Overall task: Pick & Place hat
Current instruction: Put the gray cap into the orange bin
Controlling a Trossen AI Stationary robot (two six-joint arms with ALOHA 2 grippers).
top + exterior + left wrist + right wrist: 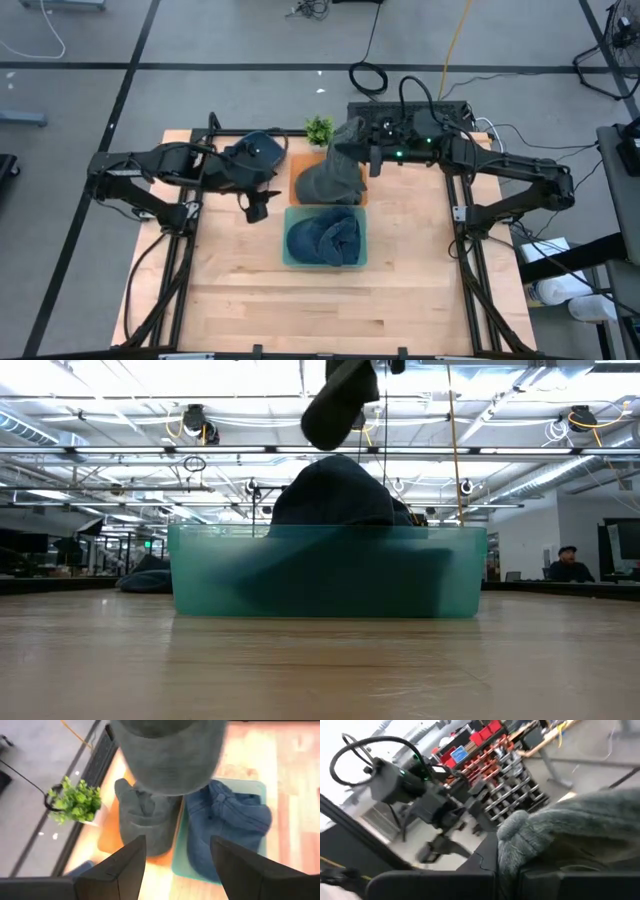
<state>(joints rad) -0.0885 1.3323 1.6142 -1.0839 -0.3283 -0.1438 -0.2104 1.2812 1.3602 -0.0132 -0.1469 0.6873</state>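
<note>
Grey hat [345, 150]: it hangs in the air from the right gripper [520, 870], above the orange tray [297, 185] at the far middle of the table; in the right wrist view its fuzzy grey knit bunches directly over the fingers.
Right gripper: pressed together on the grey hat, pinching its fabric; the arm reaches in from the far right.
Left gripper [258, 205]: fingers [125, 870] spread wide with nothing between them, hovering just left of the teal bin [292, 255] and beside the orange tray.
Second grey hat [325, 183]: it lies on the orange tray, directly below the hanging one.
Blue cap [322, 238]: it lies crumpled inside the teal bin, which sits just near of the orange tray, their edges touching or nearly so.
Dark blue hat [258, 150]: it lies on the far left of the table, partly under the left arm.
Small plant [319, 129]: it stands at the far edge, just beside the tray's far left corner and close to the hanging hat.
Open room: the near half of the wooden table [400, 300] is bare boards on both sides of the bin.
In the way: the left arm crosses the far left; a black box with cables [410, 115] sits behind the far edge.
</note>
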